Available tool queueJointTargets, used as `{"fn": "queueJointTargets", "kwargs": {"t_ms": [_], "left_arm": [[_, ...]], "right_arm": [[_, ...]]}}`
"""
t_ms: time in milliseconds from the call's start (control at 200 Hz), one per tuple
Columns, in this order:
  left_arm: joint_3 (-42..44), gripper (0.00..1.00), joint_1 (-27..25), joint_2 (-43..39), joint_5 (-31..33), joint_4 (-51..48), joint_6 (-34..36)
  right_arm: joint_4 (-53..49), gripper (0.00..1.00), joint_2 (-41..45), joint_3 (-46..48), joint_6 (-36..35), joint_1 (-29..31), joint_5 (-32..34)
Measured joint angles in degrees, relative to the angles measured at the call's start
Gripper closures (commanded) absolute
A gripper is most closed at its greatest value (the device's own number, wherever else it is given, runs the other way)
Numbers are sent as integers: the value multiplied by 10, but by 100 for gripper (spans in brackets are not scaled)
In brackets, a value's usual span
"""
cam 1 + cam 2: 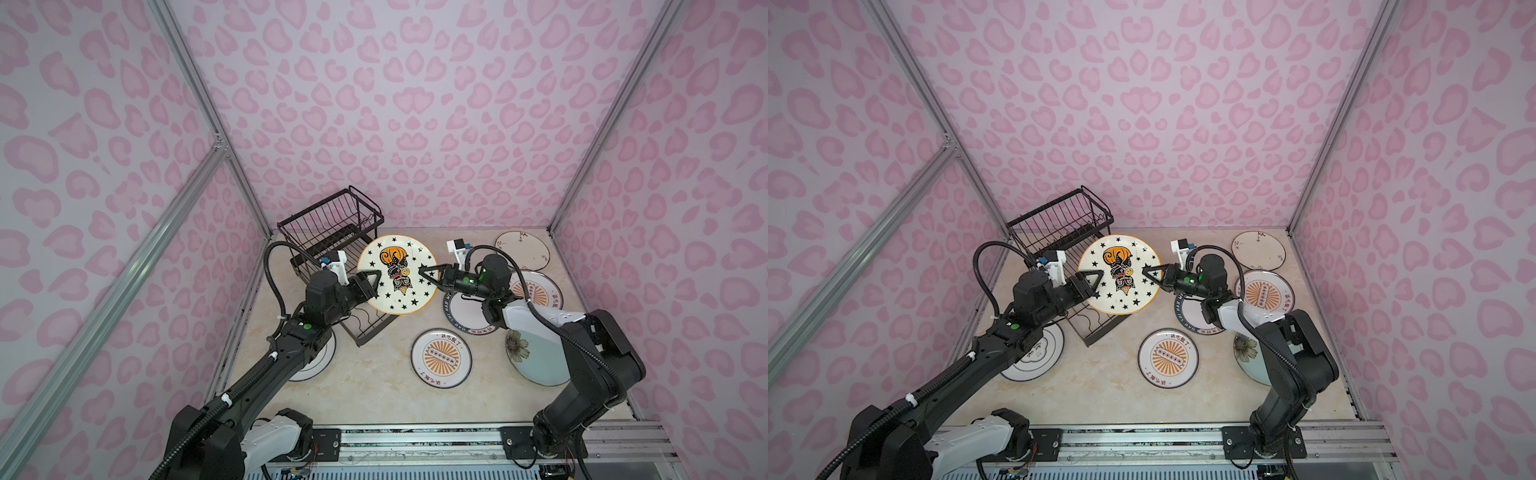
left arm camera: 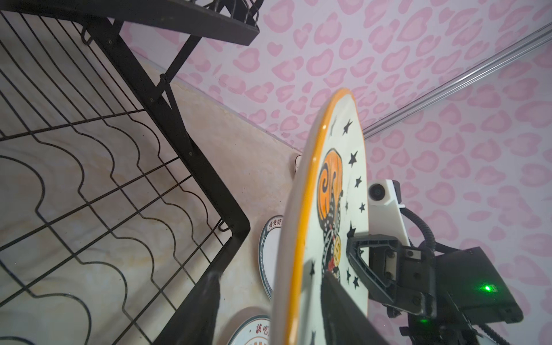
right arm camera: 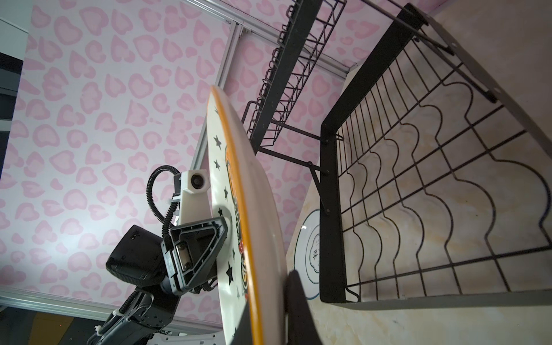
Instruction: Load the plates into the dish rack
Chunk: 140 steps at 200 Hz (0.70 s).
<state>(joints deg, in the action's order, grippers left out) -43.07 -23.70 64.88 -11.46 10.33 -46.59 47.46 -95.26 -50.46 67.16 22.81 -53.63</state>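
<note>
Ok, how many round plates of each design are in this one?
Orange sunburst ceramic plates: 2
Star-patterned orange-rimmed plate: 1
Dark lettered-rim plate: 1
Pale blue-green flower plate: 1
White twig-sprig plate: 1
White thin-dark-rim plate: 1
Total: 7

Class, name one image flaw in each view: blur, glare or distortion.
In both top views straight wall struts splay outward; in the left wrist view the near jaws blur dark beside the sharp star plate; in the right wrist view glare spots the blue-rimmed plate.
</note>
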Motion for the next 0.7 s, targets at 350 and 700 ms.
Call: {"fn": "queueJointTargets", "kwargs": {"t_ms": [350,700], "left_arm": [[-10,38,0,-76,45,-71,35],[8,37,0,-198,102,-151,63]], "right_arm": [[-117,100,36,-35,-72,-29,5],[-319,100,56,-189,-202,-52,30]]}}
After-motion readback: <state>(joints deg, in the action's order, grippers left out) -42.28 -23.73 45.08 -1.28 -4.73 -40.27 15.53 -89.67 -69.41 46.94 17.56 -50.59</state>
